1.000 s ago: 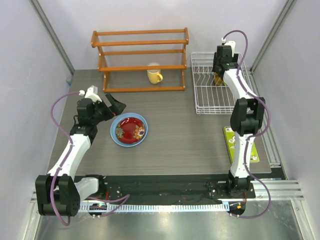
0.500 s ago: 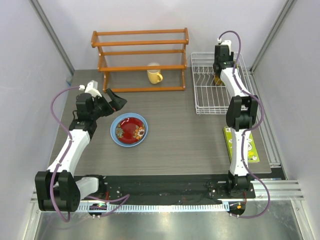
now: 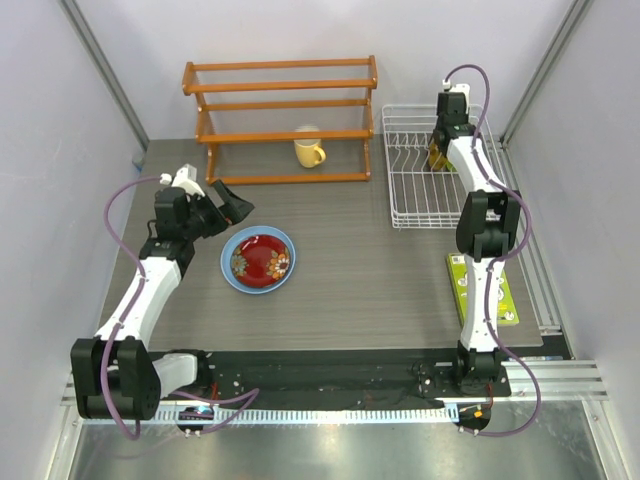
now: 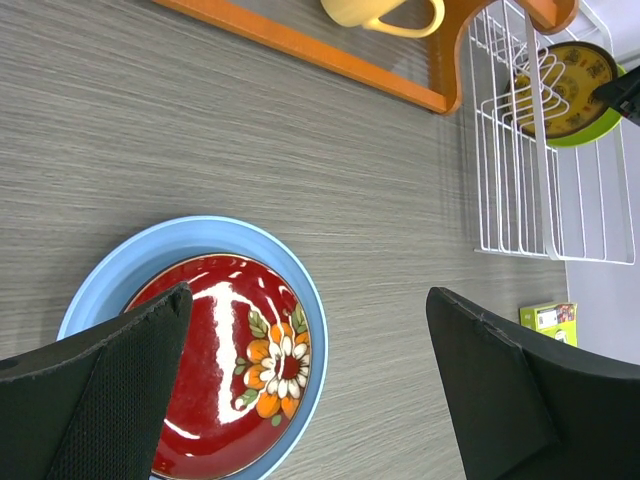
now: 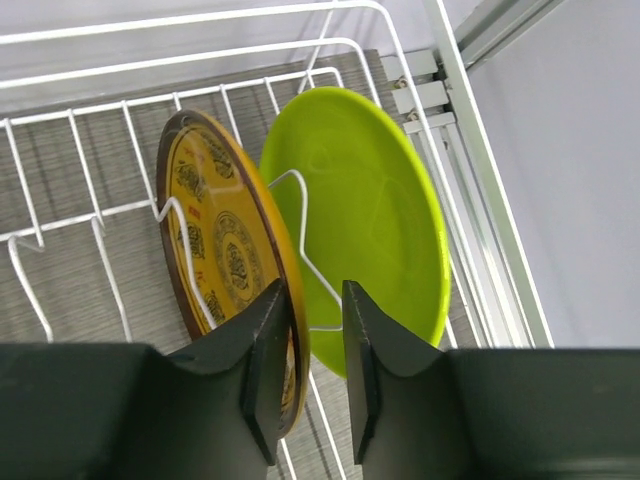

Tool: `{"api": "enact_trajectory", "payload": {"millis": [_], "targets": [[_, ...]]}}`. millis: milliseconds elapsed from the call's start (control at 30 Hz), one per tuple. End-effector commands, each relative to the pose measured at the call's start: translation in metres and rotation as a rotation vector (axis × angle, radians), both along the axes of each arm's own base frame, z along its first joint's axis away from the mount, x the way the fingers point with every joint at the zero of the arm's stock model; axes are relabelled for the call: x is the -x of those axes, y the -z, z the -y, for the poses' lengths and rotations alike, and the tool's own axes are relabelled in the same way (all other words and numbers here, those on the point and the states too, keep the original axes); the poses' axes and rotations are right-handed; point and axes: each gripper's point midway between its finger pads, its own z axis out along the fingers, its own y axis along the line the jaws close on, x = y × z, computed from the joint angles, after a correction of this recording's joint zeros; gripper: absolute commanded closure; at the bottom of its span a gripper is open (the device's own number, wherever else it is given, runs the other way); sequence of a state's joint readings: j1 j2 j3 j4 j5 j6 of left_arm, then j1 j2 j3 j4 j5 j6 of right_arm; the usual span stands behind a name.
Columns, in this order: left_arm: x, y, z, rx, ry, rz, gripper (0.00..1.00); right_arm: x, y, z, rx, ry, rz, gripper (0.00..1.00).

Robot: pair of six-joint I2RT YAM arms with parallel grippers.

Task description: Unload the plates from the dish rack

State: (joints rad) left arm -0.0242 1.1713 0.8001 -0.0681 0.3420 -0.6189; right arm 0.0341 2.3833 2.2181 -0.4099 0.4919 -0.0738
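Yellow-brown patterned plate [image 5: 222, 255] upright in dish rack [image 5: 446, 62] slot, rim between narrow-set right gripper [image 5: 307, 310] jaws, clamp uncertain. Likely stiff, glazed, slippery, breakable: best pinched at top rim. Lime green plate [image 5: 380, 220] in next slot beyond. Left gripper [image 4: 307, 300] spread wide.

Lower rim of the yellow-brown plate [image 5: 215, 250] hidden behind the right gripper [image 5: 312, 295], lime green plate [image 5: 370, 220] cut off the same way, both barely visible past the right arm [image 3: 483, 222] from above, yellow mug [image 4: 385, 12] cropped at the top edge, light blue plate [image 4: 200, 226] partly behind the left gripper [image 4: 310, 298].
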Motion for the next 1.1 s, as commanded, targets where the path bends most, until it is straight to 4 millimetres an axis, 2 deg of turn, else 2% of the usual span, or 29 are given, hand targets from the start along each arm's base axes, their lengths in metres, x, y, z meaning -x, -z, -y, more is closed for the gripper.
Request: {"api": "enact_trajectory", "payload": {"millis": [0,33,100,133,167,267,400,433,500,533,567,667,700,767,800,867,900,967,1000,1033,1067], "targets": [[0.002,-0.007,0.003,0.000,0.028,0.038,0.00,-0.004,-0.001,-0.006,-0.029,-0.038,0.013,0.69],[0.001,-0.008,0.003,0.001,0.031,0.045,0.00,-0.004,0.002,-0.007,-0.033,-0.040,0.009,0.76],[0.002,-0.009,0.005,0.005,0.041,0.049,0.01,-0.005,0.003,-0.009,-0.046,-0.051,0.009,0.81],[0.002,-0.010,0.007,0.006,0.050,0.056,0.01,-0.005,0.006,-0.010,-0.052,-0.054,0.004,0.91],[0.002,-0.010,0.008,0.013,0.062,0.055,0.00,-0.004,0.008,-0.011,-0.055,-0.059,-0.001,0.95],[0.002,-0.007,0.009,0.019,0.067,0.049,0.01,-0.003,0.006,-0.013,-0.067,-0.064,0.002,0.99],[0.002,-0.005,0.010,0.019,0.068,0.048,0.19,0.002,-0.016,-0.015,-0.045,-0.048,0.031,0.99],[0.002,-0.003,0.009,0.019,0.063,0.043,0.20,0.004,-0.024,-0.015,-0.035,-0.041,0.042,0.99],[0.001,0.001,0.008,0.015,0.055,0.034,0.20,0.010,-0.055,-0.012,0.008,-0.009,0.092,0.99],[0.002,0.004,0.007,0.014,0.053,0.026,0.18,0.011,-0.066,-0.018,0.030,-0.004,0.116,0.99],[0.003,0.005,0.008,0.013,0.057,0.024,0.16,0.019,-0.092,-0.015,0.061,0.029,0.158,0.99],[0.000,0.003,0.008,0.007,0.060,0.045,0.14,0.029,-0.125,-0.023,0.121,0.044,0.219,0.99],[0.001,0.003,0.007,0.006,0.057,0.045,0.13,0.038,-0.151,-0.020,0.151,0.070,0.266,0.99],[0.001,0.002,0.008,0.008,0.059,0.049,0.04,0.049,-0.166,-0.023,0.186,0.096,0.286,0.99],[0.001,0.001,0.008,0.010,0.059,0.053,0.03,0.057,-0.183,-0.023,0.197,0.105,0.314,0.99],[0.001,0.001,0.010,0.017,0.069,0.056,0.02,0.066,-0.197,-0.032,0.221,0.098,0.321,0.99],[0.000,0.000,0.012,0.025,0.074,0.061,0.01,0.076,-0.210,-0.033,0.223,0.107,0.340,0.99],[0.002,0.000,0.016,0.038,0.090,0.064,0.01,0.087,-0.222,-0.044,0.188,0.096,0.367,0.99],[0.000,-0.001,0.016,0.046,0.093,0.074,0.01,0.090,-0.214,-0.054,0.157,0.044,0.338,0.99],[0.001,0.001,0.018,0.054,0.100,0.070,0.00,0.103,-0.229,-0.062,0.065,0.039,0.398,0.99],[0.002,0.001,0.020,0.058,0.108,0.077,0.01,0.108,-0.229,-0.072,0.015,0.005,0.402,0.99]]}}
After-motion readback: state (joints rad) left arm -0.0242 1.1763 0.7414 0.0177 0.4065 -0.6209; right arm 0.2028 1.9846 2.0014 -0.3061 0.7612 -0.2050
